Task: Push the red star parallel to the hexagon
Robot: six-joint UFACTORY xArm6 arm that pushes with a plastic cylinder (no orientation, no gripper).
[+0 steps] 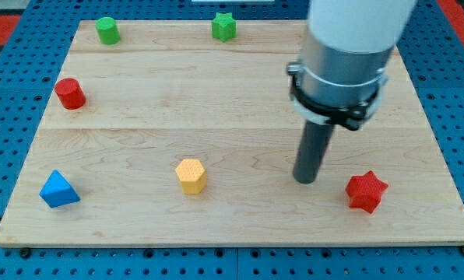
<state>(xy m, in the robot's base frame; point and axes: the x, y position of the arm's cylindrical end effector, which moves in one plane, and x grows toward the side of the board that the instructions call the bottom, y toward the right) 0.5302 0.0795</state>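
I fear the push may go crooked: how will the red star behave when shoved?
The red star looks squat and flat-based, so it should slide, not tip or roll. Its points may make it spin if my tip, just to its left, hits off-centre. The board looks smooth.

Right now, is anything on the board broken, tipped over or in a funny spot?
Nothing stands out. All six blocks sit flat and whole on the wooden board: green cylinder, green star, red cylinder, blue triangle, yellow hexagon, red star. My tip rests just left of the red star, apart from it.
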